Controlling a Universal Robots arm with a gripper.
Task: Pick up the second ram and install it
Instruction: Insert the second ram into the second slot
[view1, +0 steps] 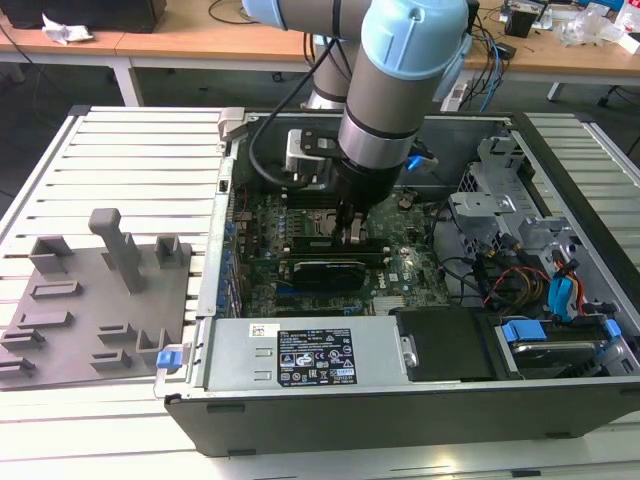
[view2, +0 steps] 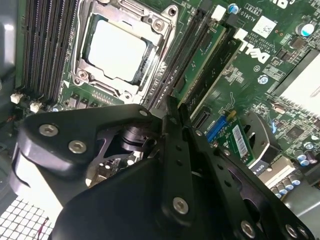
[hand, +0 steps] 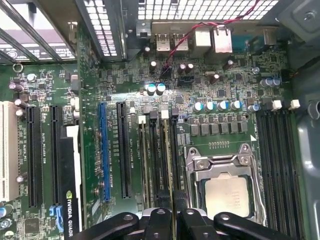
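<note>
The bench (view1: 120, 160), a slatted white surface, carries an open computer case (view1: 400, 420) lying on its side toward the exterior view's right edge, and a grey slotted holder block (view1: 95, 300) near the edge at the exterior view's left. No green stick stands in that block now.

Inside the case lies the motherboard (hand: 225, 85), with the CPU socket (hand: 227, 187) at its middle and a dark graphics card (view1: 325, 268) along the near side. The arm (view1: 400, 90) reaches straight down into the case, its gripper (view1: 352, 232) low over the memory slots (hand: 160, 150) beside the socket.

In the first wrist view the fingers (hand: 192, 220) stand close together, clamped on the upper edge of the second ram (hand: 172, 165), which runs edge-on along one slot. In the second wrist view the same green stick (view2: 202, 70) lies lined up in the slots next to the socket, just beside another stick already seated.

By my reading the pick-up is done and the installing is in hand: the stick is in or right at its slot. Whether it is fully home and the end latches (hand: 165, 114) have snapped over, I cannot tell. Seating it calls for a straight, even push down along the slot, without tilt, until both ends lock.
</note>
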